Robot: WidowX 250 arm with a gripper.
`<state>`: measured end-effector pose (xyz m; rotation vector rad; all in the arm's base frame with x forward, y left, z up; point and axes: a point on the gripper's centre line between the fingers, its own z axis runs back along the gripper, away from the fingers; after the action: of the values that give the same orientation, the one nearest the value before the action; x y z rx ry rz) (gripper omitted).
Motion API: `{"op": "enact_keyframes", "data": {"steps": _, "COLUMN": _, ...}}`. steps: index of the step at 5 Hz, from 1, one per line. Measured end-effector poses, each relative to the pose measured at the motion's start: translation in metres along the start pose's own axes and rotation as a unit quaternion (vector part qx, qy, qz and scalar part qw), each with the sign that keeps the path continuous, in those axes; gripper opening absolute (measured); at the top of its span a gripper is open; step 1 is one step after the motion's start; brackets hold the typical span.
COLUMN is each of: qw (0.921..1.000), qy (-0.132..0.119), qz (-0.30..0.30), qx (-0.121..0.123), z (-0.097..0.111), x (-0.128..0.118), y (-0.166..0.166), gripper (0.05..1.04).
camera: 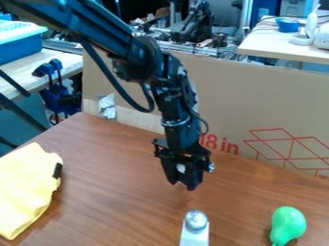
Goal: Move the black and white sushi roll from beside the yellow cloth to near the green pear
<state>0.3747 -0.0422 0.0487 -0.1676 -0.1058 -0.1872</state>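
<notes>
The black gripper (183, 184) hangs over the middle of the brown wooden table (116, 192), pointing down. Below it, at the front edge of the view, stands a silver-white object with a rounded metal knob on top (195, 221); a gap separates the two in the view. A green pear-shaped object (288, 225) lies at the lower right, its narrow end toward the front. On the left is a yellow cloth (26, 187) with a black tab on its right edge.
A cardboard panel (257, 105) with red print stands along the table's back edge, behind the arm. Beyond it are a light side table (283, 45) with a blue container, and another bench with a blue-and-white bin (19, 45) at the upper left.
</notes>
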Motion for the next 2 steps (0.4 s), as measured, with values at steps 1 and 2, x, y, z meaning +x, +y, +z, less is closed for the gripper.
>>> {"op": "enact_keyframes", "data": {"steps": 1, "qw": 0.9998, "qy": 0.003, "qz": -0.018, "qx": -0.001, "z": -0.016, "x": 0.011, "y": -0.022, "gripper": 0.597}}
{"op": "enact_keyframes", "data": {"steps": 2, "qw": 0.9995, "qy": 0.006, "qz": -0.031, "qx": 0.001, "z": -0.021, "x": 0.015, "y": -0.041, "gripper": 0.597}}
